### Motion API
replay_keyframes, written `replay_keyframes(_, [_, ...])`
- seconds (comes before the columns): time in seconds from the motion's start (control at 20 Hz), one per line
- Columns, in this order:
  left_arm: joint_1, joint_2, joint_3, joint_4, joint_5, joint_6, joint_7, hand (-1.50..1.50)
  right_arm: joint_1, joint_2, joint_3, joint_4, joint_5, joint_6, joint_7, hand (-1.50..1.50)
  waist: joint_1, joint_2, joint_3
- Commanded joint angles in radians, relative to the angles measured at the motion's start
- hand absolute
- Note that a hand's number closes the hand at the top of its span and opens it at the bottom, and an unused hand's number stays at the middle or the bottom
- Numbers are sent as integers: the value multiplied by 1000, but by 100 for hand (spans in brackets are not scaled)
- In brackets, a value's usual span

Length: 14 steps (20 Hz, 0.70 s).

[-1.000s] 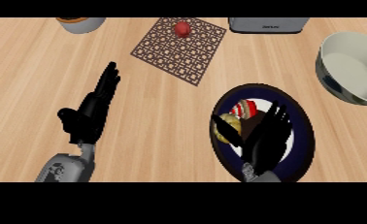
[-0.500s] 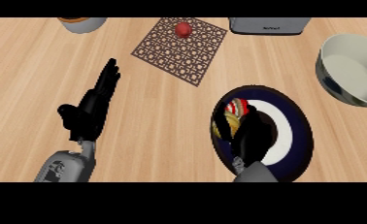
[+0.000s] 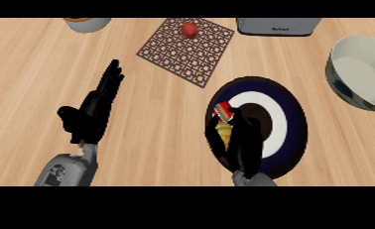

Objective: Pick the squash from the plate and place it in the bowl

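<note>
Nearest, the right hand point(image 3: 247, 146) curls round the squash point(image 3: 224, 131) on the left of the plate point(image 3: 294, 105), the left hand point(image 3: 93, 111) rests open, so grasping seems underway, and next comes a lift rightward to the bowl point(image 3: 353, 74).

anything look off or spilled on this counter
Nothing spilled or broken. The squash lies at the left of the plate by the right hand, and the bowl sits upright. Only the patterned mat lies turned at an angle.
</note>
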Motion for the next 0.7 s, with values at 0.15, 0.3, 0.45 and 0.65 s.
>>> replay_keyframes(0.15, [-14,-11,-13,1,9,-17,1,0,48,-15,266,-233,-252,83,-367,150,47,9,20])
replay_keyframes(0.3, [-21,-13,-11,8,5,-10,5,0,67,-63,329,-382,-349,97,-494,150,19,3,21])
replay_keyframes(0.45, [11,-9,-7,22,6,-10,-4,0,76,-177,358,-549,-413,115,-617,150,-7,-4,15])
replay_keyframes(0.65, [19,13,14,-2,3,-4,-7,0,82,-366,291,-773,-507,148,-733,150,-32,-8,14])
